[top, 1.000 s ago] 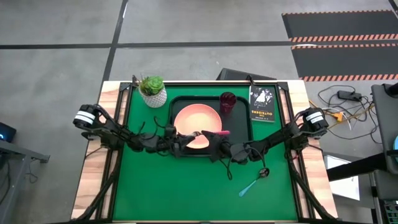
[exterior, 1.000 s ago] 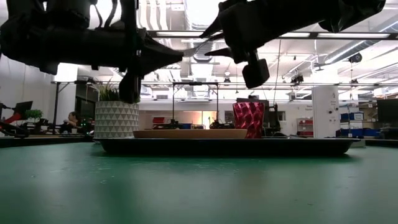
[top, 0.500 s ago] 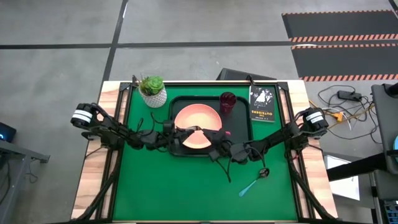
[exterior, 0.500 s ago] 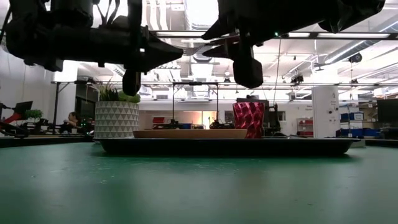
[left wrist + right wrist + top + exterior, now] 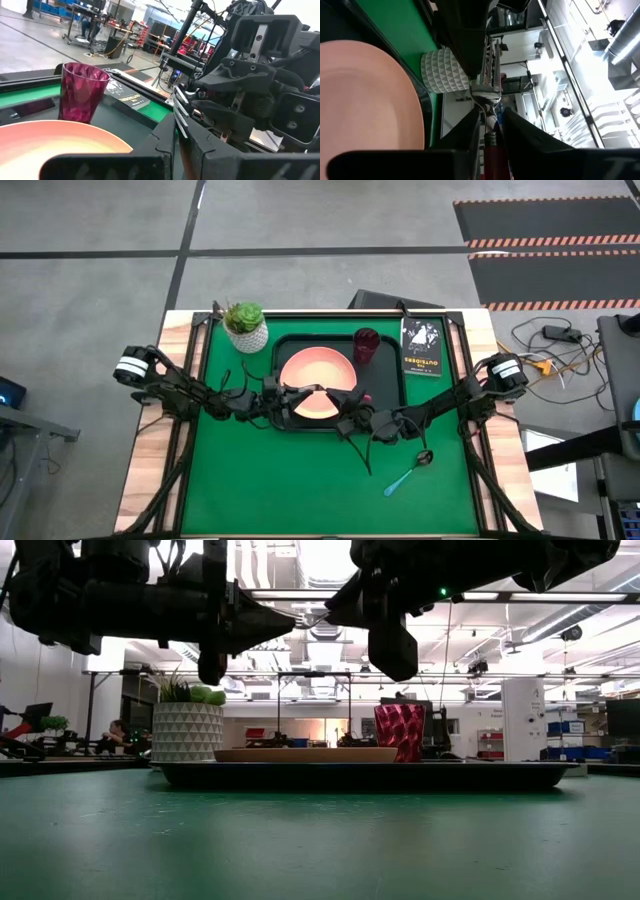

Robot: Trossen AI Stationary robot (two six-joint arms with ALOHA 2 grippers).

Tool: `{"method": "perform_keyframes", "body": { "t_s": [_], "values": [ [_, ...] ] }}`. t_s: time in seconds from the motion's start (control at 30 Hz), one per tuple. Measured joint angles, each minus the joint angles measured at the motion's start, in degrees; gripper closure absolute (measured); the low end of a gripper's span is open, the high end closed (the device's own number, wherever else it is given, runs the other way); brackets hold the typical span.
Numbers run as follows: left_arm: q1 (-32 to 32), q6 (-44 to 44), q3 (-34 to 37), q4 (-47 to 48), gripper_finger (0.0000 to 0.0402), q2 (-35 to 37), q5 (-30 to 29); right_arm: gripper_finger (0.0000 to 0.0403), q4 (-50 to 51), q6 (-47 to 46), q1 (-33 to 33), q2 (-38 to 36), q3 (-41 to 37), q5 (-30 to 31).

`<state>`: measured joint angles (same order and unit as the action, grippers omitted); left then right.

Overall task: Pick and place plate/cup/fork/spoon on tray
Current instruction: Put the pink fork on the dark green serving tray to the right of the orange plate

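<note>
Salmon-pink plate (image 5: 317, 372) and cup (image 5: 366, 345) already sit on the tray (image 5: 385, 385); both closed grippers, left gripper (image 5: 300, 397) and right gripper (image 5: 340, 402), pinch the fork (image 5: 488, 100) above it; spoon (image 5: 409, 468), at 5 o'clock off-tray, remains.

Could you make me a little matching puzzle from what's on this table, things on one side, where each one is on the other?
Things:
1. plate
2. cup
3. spoon
4. fork

Places:
A. lying on the green mat, off the tray
B. between the two grippers' fingers, above the plate
C. standing at the tray's back right corner
D. lying on the left part of the tray

Pairs: 1-D, 2-C, 3-A, 4-B
</note>
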<state>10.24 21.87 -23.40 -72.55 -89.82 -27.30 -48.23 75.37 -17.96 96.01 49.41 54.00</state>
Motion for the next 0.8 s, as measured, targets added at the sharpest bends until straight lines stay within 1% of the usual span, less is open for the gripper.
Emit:
{"method": "perform_keyframes", "body": {
  "t_s": [0.2, 0.4, 0.67, 0.8],
  "values": [
    [0.0, 0.1, -0.07, 0.15, 0.0401, 0.0, 3.06, 0.0355, 0.97, -1.89, 0.11, -0.06, -0.01, -0.03],
    [0.0, 0.12, 0.04, 0.46, 0.0401, -0.02, 3.38, 0.0355, 3.33, -4.1, 0.11, -0.09, 0.0, -0.04],
    [0.02, -0.23, 0.04, 0.52, 0.0401, -0.02, 3.72, 0.0373, 4.04, -5.4, 0.11, -0.11, 0.0, -0.02],
    [0.04, 0.15, 0.04, 0.46, 0.0401, -0.02, 3.66, 0.0374, 4.24, -7.9, 0.28, -0.09, 0.0, -0.02]
  ]
}}
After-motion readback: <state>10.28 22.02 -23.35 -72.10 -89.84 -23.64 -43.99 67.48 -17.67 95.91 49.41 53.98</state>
